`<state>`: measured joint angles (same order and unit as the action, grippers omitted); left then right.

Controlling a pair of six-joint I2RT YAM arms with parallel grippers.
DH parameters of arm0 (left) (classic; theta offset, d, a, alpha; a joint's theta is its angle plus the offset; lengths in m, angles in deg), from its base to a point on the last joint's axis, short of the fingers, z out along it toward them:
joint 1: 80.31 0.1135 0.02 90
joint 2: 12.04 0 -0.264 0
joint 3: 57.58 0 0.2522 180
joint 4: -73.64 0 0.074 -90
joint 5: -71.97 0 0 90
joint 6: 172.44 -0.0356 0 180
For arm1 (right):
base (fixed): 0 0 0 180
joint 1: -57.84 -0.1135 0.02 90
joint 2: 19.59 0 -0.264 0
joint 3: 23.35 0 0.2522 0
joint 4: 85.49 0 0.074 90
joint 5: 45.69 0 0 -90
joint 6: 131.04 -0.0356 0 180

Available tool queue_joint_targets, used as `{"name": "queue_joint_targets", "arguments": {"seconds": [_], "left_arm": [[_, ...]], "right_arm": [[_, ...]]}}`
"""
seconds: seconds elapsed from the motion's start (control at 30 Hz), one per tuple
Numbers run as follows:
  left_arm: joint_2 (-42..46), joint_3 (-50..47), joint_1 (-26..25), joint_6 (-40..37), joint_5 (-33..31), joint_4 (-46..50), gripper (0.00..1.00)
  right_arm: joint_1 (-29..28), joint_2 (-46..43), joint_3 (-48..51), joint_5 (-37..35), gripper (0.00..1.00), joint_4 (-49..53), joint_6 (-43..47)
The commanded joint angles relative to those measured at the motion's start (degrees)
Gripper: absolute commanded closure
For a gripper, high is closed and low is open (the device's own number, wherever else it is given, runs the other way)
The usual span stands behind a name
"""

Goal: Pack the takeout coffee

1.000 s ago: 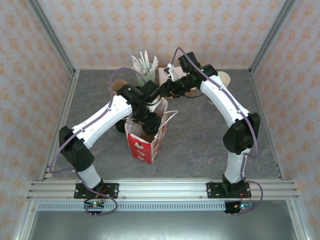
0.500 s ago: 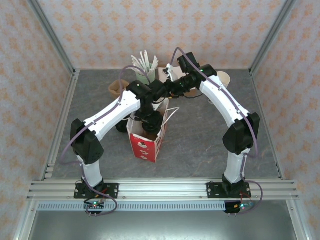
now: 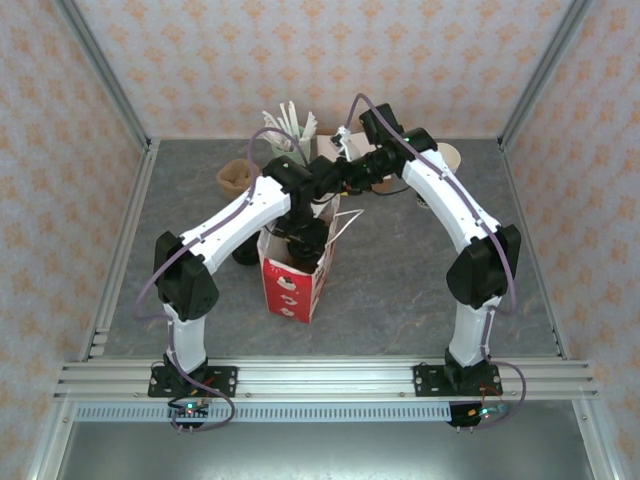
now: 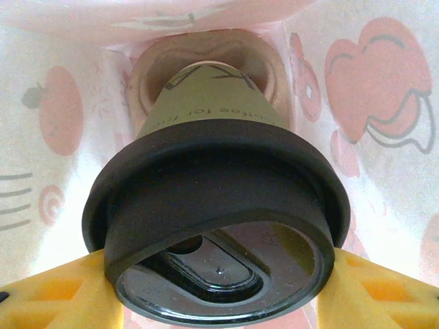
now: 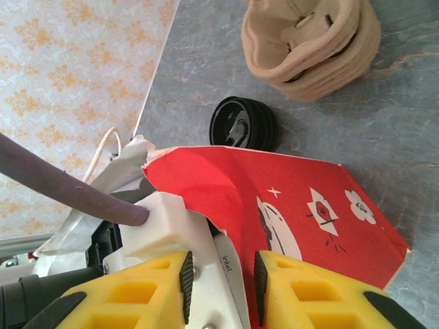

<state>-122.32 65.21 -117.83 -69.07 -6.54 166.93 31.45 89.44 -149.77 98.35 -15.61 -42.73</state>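
Inside the red-and-white bag point(image 3: 292, 290), the takeout coffee point(image 4: 212, 157) is held lid-up, its black lid clasped between the yellow fingers of the left pincer point(image 4: 219, 291). The right pincer point(image 5: 221, 277) is at the bag's rim, jaws narrowly parted; whether it grips the paper cannot be told. The bag stands on the counter point(image 3: 420, 270).

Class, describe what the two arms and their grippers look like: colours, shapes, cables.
Both the left arm and right arm have white links, black joints and a purple cable looping alongside. The left gripper and right gripper have chunky yellow fingers with triangular cut-outs.
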Motion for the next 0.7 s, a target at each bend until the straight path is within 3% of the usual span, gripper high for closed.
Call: {"name": "queue_joint_targets", "arguments": {"seconds": [0.0, 0.67], "left_arm": [[-3.22, 0.35, -0.03, -1.14, -1.12, 1.33, 0.49], [4.17, 0.60, -1.21, 0.82, 0.69, 8.83, 0.51]], "right_arm": [[-1.70, -1.00, 0.12, 3.13, 0.68, 0.75, 0.47], [-1.75, -0.72, 0.38, 3.30, 0.65, 0.04, 0.60]]}}
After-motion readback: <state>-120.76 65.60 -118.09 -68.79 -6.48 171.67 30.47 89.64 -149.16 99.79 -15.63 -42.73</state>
